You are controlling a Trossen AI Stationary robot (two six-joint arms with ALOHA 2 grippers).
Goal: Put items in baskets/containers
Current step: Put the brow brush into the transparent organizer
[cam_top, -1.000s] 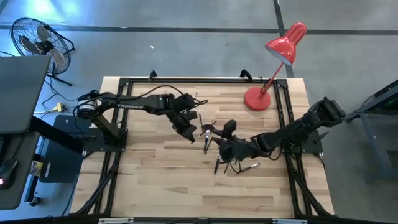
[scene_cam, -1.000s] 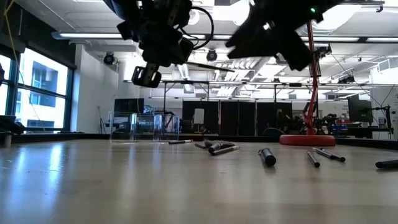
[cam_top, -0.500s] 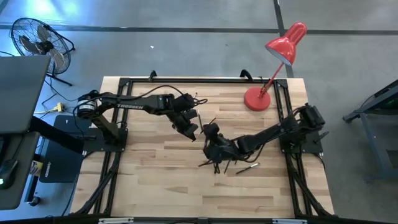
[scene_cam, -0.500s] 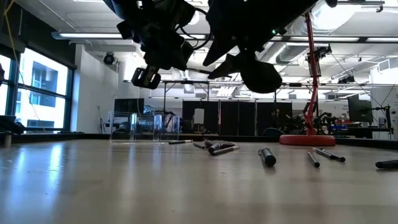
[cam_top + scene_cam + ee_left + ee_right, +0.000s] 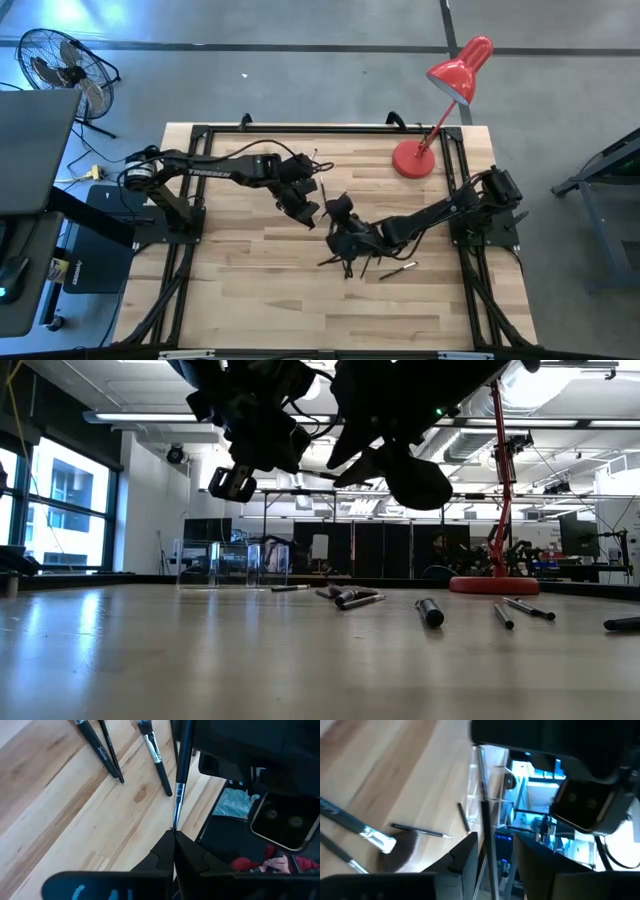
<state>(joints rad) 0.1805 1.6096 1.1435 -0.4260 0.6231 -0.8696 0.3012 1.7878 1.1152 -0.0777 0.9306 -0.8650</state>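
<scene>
L claw [image 5: 174, 832] is shut tight on the thin end of a brush [image 5: 181, 775]. The brush sticks straight out ahead of my fingers, off the surface [image 5: 250, 290].

R claw [image 5: 495, 837] is part open. That same brush [image 5: 484, 815] runs through the gap between its 2 fingers [image 5: 465, 857], and neither pad seems to press on it, so L has the only grip.

From above, both claws sit near the middle of the surface. L claw [image 5: 303, 207] reaches in from approx 9 o'clock. R claw [image 5: 340, 212] is just beside it on its 3 o'clock side, with that arm coming from approx 2 to 3 o'clock. In the low view both hang well above the wood.

The holder [image 5: 232, 565] is clear and stands upright on the surface, with nothing in it that I can make out. R wrist cam shows it [image 5: 479, 780] past the held brush. I can't pick it out from above.

Loose brushes [image 5: 352, 262] lie flat at approx 5 o'clock from R claw, a few crossing each other. The low view has more of them [image 5: 350, 598] spread along the surface. L wrist cam sees 3 [image 5: 155, 757] on the wood. R wrist cam sees a fluffy brush [image 5: 395, 845] lying flat.

The lamp [image 5: 413, 160] stands at approx 1 o'clock on the surface, well apart from both claws.
</scene>
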